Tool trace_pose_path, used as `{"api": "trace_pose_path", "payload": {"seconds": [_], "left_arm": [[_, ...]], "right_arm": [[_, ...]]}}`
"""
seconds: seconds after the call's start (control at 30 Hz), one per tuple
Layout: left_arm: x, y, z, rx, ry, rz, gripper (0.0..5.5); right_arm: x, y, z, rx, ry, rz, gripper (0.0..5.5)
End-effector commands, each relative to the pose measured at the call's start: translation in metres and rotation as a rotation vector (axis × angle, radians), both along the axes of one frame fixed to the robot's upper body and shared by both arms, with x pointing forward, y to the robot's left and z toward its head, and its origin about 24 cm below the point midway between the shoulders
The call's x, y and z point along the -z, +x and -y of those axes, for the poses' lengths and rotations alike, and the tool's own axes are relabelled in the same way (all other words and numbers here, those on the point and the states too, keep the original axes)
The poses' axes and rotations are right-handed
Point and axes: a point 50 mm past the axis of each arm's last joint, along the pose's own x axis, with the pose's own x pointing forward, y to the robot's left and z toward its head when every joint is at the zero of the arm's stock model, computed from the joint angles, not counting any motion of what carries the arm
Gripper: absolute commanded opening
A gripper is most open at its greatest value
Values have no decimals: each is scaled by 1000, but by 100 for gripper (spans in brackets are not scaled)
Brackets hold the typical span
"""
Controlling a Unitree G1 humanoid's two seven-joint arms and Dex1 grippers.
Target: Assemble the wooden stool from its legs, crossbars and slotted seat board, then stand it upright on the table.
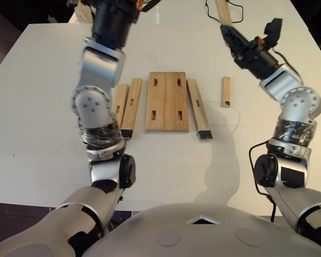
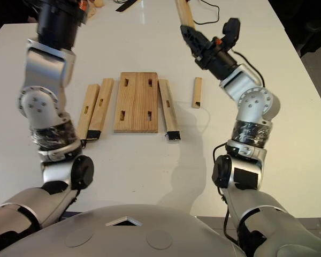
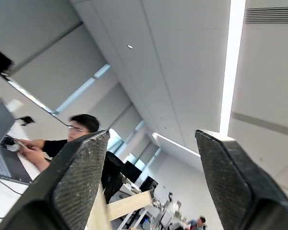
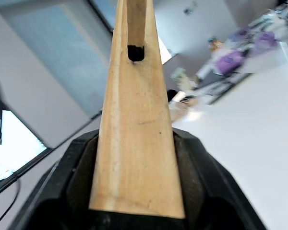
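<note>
Where the head camera looks down, the table [image 1: 43,64] carries the stool parts in a row, all lying flat. The board [image 1: 167,101] lies at the centre with its four slots facing up. Two legs [image 1: 131,104] lie side by side just beside its left edge. The outer one is partly hidden behind the left arm [image 1: 96,69], which stands over the left part of the table. A third leg [image 1: 198,108] lies along the right edge of the board, close to it; contact cannot be determined. The crossbar [image 1: 226,91] lies farther right, apart from the third leg. The right gripper [image 1: 228,33] hangs above the far right part of the table, beyond the crossbar. It is clamped on a fourth leg [image 1: 222,12], which points away from the robot. A black cable [image 1: 235,6] lies on the table near it.

Left wrist view: the left gripper [image 3: 153,136] points toward the ceiling. Its fingers [image 3: 81,177] are released and spread wide. A pale wooden strip [image 3: 129,203] shows low between them; whether it touches them cannot be told.

Right wrist view: the fingers [image 4: 74,172] press on both sides of the fourth leg, which runs straight out from the jaws. A slot [image 4: 136,48] is cut in its upper face.
</note>
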Motion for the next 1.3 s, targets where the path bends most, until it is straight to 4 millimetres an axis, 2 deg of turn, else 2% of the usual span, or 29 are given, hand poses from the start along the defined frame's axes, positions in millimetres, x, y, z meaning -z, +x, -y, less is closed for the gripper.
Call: {"api": "trace_pose_path", "payload": {"seconds": [0.03,0.17,0.3,0.53,1.03,1.3], "left_arm": [[-5,-14,-7,101,135,95,325],[-1,-27,-4,196,233,115,325],[3,-28,-4,251,285,67,325],[-10,-31,-10,333,355,108,325],[-9,-30,-7,416,403,131,325],[-6,-33,-2,449,393,136,214]], "right_arm": [[-37,-15,-2,-201,35,153,205],[-47,-31,-5,-360,12,194,205],[-48,-42,-18,-476,-12,206,205],[-50,-54,-21,-589,-66,217,205],[-22,-71,-18,-651,-148,172,205],[-19,-73,-22,-647,-107,166,205]]}}
